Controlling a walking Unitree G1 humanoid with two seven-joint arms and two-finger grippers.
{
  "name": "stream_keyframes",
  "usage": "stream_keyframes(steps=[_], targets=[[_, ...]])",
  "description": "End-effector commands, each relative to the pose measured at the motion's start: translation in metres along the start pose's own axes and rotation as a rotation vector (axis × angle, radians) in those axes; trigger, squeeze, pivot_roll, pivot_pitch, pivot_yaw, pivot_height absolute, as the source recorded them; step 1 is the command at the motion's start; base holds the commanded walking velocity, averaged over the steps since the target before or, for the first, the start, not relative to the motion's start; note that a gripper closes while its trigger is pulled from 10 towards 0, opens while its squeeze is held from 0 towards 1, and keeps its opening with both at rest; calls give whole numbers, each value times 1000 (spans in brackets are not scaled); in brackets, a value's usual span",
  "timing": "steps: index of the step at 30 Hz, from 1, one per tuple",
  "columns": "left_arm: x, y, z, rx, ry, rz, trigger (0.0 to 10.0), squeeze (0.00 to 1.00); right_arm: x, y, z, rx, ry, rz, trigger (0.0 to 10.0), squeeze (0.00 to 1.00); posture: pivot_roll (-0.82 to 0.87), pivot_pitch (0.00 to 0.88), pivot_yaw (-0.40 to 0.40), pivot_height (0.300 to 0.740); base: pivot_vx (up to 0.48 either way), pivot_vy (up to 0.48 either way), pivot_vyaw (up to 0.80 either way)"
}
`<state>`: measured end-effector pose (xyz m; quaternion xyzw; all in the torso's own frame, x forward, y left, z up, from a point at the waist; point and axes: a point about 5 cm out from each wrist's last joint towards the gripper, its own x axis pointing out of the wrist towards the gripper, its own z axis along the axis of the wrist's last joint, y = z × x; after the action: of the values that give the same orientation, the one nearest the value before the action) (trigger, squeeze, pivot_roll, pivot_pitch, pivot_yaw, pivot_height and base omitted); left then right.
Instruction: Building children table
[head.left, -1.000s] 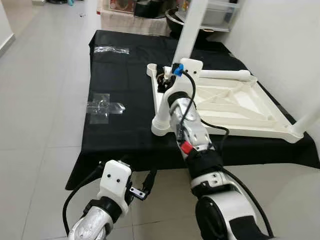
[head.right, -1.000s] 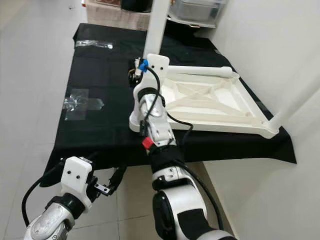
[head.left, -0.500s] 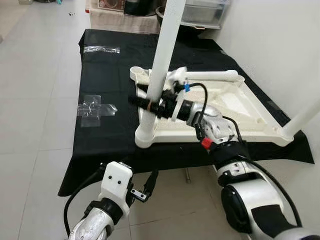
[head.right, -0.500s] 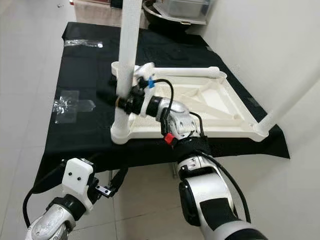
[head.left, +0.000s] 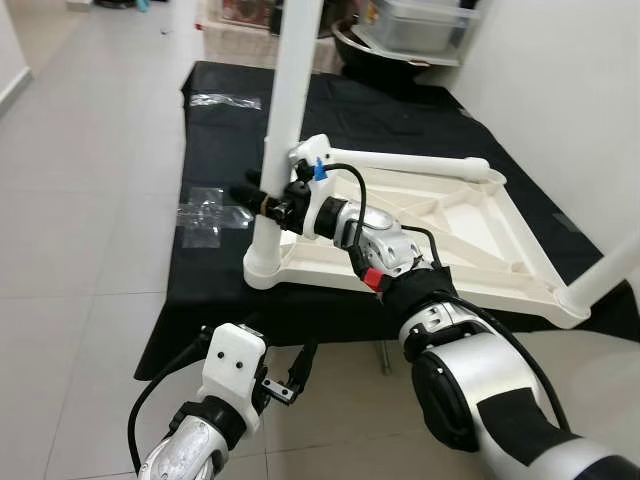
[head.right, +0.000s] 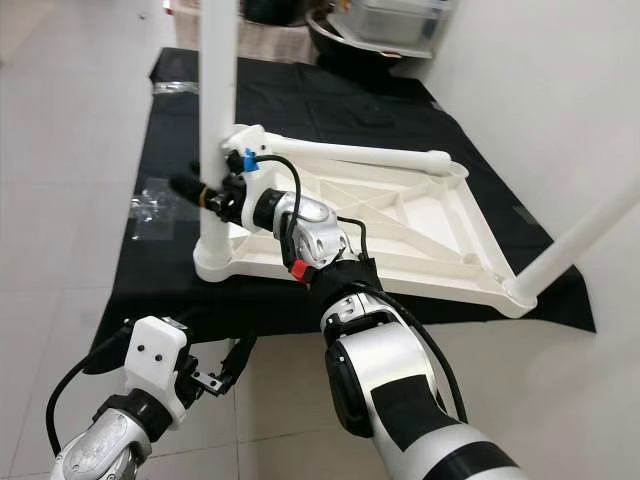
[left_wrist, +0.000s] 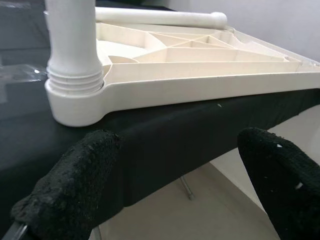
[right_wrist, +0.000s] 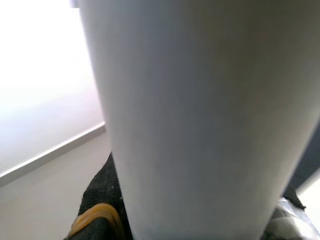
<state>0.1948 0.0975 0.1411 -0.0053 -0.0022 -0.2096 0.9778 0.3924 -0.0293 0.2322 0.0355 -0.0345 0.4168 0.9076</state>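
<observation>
A white child's tabletop lies upside down on a black-covered table. One white leg stands upright in the near left corner socket. My right gripper is shut on this leg a little above the socket; in the right wrist view the leg sits between black fingers. A second leg lies along the tabletop's far edge. A third leg rises from the near right corner. My left gripper hangs open in front of the table's front edge.
Pieces of clear tape lie on the cloth left of the tabletop, with another piece farther back. Bins and a bowl stand behind the table. A white wall runs along the right. Tiled floor stretches to the left.
A second ago the leg already stood in the near left socket; now it still stands there. The camera view has also shifted.
</observation>
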Motion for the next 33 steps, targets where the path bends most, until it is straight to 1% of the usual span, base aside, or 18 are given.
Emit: stream_keyframes(steps=[1,3,6,7,8,10,12,14,15,17,18,22,23,28,29,30,31,33], targets=[[0,-2,-4,-10,18,-5,10000,0,-10,-19,2,16,-24,-159,0,0,136,86,-183,740,0,0,0],[1,-2,-4,-10,18,-6,10000,0,-13,-24,-2,36,-23,-281,0,0,129,90,-181,740,0,0,0],[2,-1,-3,-7,18,-7,10000,0,-27,-42,-11,67,-5,-725,0,0,125,91,-179,740,0,0,0],[2,-1,-3,-7,18,-7,10000,0,-27,-42,-11,67,-5,-725,0,0,125,91,-179,740,0,0,0],[2,-1,-3,-5,17,-6,10000,0,-36,-45,-17,120,-7,-937,0,0,128,92,-179,740,0,0,0],[2,-1,-3,-5,17,-6,10000,0,-36,-45,-17,120,-7,-937,0,0,128,92,-179,740,0,0,0],[2,0,-3,-3,17,-4,10000,0,-36,-39,-20,158,-16,-1029,0,0,130,94,-179,740,0,0,0],[3,0,-3,-2,17,-2,10000,0,-35,-34,-20,166,-22,-1058,0,0,131,94,-181,740,0,0,0],[3,0,-3,0,17,1,10000,0,-21,-18,-20,239,-58,-976,10000,0,133,94,-180,740,0,0,0],[3,0,-3,0,17,1,10000,0,-14,-10,-18,269,-80,-917,10000,0,133,94,-180,740,0,0,0],[3,0,-3,0,18,1,10000,0,-12,-7,-13,239,-112,-870,10000,1000,133,92,-179,740,0,0,0],[3,0,-4,-1,18,2,10000,0,-11,-5,-7,188,-148,-829,10000,1000,129,91,-178,740,0,0,0],[4,0,-4,-3,18,1,10000,0,-15,-10,-1,144,-177,-820,10000,584,127,93,-179,740,0,0,0],[4,0,-3,-4,18,0,10000,0,-20,-17,5,107,-207,-798,10000,584,127,93,-179,740,0,0,0],[4,0,-4,-5,17,0,10000,0,-21,-21,10,89,-233,-659,10000,0,124,95,-181,740,0,0,0],[4,0,-4,-5,17,1,10000,0,-22,-23,15,73,-253,-559,10000,0,124,95,-181,740,0,0,0],[4,0,-4,-5,17,1,10000,0,-22,-23,15,73,-253,-559,10000,0,124,95,-181,740,0,0,0],[4,0,-4,-6,17,0,10000,0,-26,-30,22,42,-261,-420,10000,0,120,92,-181,740,0,0,0]])
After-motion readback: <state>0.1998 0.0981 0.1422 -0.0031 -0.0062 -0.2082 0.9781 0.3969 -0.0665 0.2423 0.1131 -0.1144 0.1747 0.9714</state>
